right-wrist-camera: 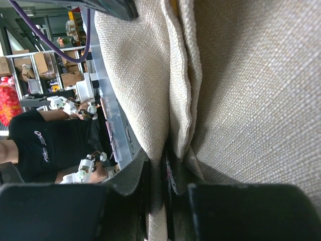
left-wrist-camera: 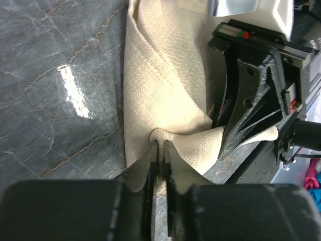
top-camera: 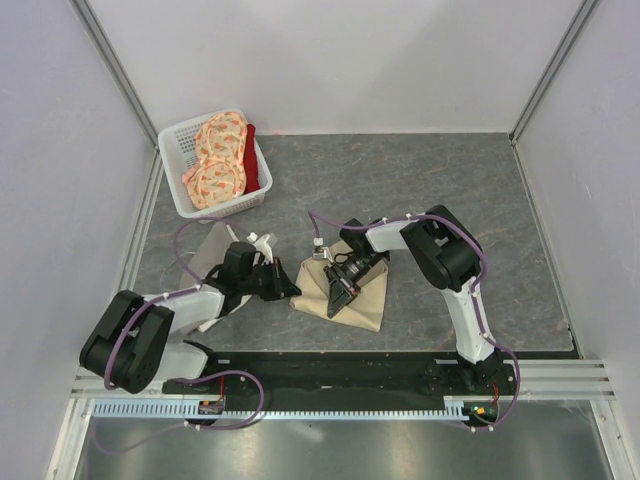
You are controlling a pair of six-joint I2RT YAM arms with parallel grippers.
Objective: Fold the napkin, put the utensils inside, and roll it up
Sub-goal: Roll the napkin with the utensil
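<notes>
grey marbled desk (top-camera: 430, 180) carries the napkin (top-camera: 368, 300) near the middle of its near edge, bunched and only partly folded. left end effector (left-wrist-camera: 159, 146) and right end effector (right-wrist-camera: 163, 153) each pinch its cloth. no fork shows; rolling remains.

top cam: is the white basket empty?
No, the white basket holds orange floral cloths with a red cloth tucked along their right side.
</notes>
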